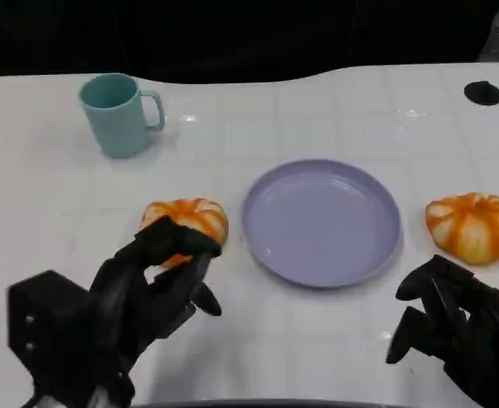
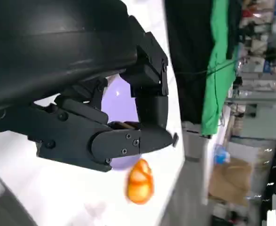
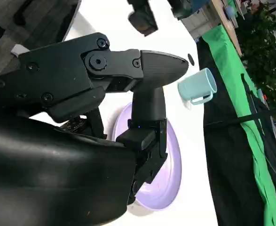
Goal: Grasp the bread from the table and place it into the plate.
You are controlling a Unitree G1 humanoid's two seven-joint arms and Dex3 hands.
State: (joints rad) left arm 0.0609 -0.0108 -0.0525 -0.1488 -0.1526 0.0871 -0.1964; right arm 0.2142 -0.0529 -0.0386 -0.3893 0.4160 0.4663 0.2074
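Note:
An orange-and-white round bread [image 1: 189,217] lies on the white table just left of the lilac plate [image 1: 321,223]. My left hand [image 1: 160,276] reaches over it from the near side, fingers held well above it; in the left wrist view a brown sliver shows between the closed fingers [image 2: 145,101]. A second bread [image 1: 472,225] sits to the right of the plate and also appears beyond the plate [image 2: 119,96] as an orange bread [image 2: 139,181]. My right hand [image 1: 453,327] hovers low at the near right, holding nothing, with the plate [image 3: 170,155] beyond its fingers [image 3: 147,117].
A teal mug [image 1: 117,113] stands at the back left, handle to the right; it shows past the plate as a mug [image 3: 197,87]. Two dark holes [image 1: 483,92] mark the table's far corners. The table's far edge runs along a black backdrop.

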